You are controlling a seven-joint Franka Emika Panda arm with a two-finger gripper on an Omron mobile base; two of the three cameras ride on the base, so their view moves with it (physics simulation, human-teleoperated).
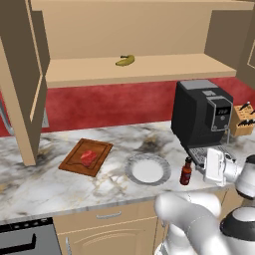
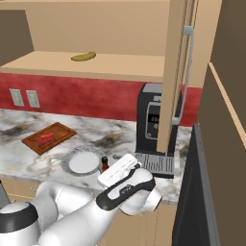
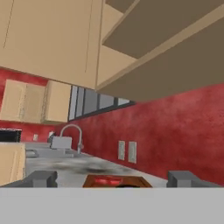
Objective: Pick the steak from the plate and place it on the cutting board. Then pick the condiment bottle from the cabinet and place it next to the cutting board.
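Nearest the base, the gripper (image 3: pixel 112 177) hung just above the counter's front edge, level and pointing along the counter, and the hand view showed its two fingers (image 3: pixel 40 178) spread wide with nothing between them. Just ahead of it the condiment bottle (image 1: pixel 186 172) stood upright on the marble counter (image 1: pixel 30 179), close to the front edge and apart from the hand, between the plate (image 1: pixel 147 170) and the black coffee machine (image 1: pixel 199 114). The plate lay bare beside it. Beyond the plate, nearer the wall, the cutting board (image 1: pixel 85 156) carried the steak (image 1: pixel 89 158) near its middle, so the first half of the task looked done. The bottle was out of the cabinet (image 1: pixel 134 67), whose shelf held only a yellow banana (image 1: pixel 125 61), and it rested on the counter with the plate between it and the board. Whether that counted as next to the board was doubtful in my judgement; it stood near but not beside it. What seemed left, if anything, was moving the bottle closer to the board, or simply backing the arm away.
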